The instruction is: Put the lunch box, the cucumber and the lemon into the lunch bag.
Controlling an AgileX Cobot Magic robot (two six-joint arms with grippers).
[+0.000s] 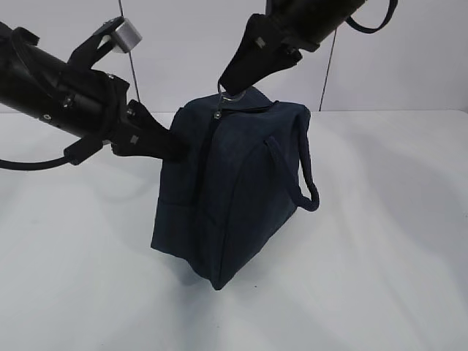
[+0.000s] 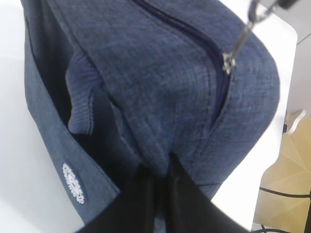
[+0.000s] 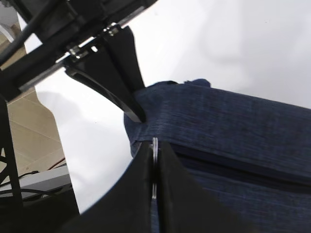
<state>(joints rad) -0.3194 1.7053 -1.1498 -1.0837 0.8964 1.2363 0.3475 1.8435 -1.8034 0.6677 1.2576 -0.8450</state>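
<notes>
On the left of the exterior view, the left gripper (image 1: 174,144) has its black jaws pinched tight on a fold of fabric at the upper side of the dark navy, boxy fabric lunch bag (image 1: 234,205); its wrist view shows the cloth bunched between the closed jaws (image 2: 163,165), beside a ribbed loop handle (image 2: 80,104) and a small white round logo patch (image 2: 73,182). The bag stands tilted on the white table (image 1: 395,278), near its middle, and seems partly held up by the two arms. Further right, the right gripper (image 1: 228,82) comes down from above with its jaws clamped on the thin metal ring pull (image 1: 227,93) of the zipper (the ring's edge shows between the jaws in the right wrist view (image 3: 154,167)). The zipper (image 2: 194,39) looks shut along most of its run, so the bag is probably not yet open enough for loading. The lunch box, the cucumber and the lemon appear in none of the views.

The risk lies in the pull: the left hold catches only a small pinch of cloth, so if it slips the bag could swing or topple, and a pull off the zipper's line could jam the slider or drag the ring out of the jaws
</notes>
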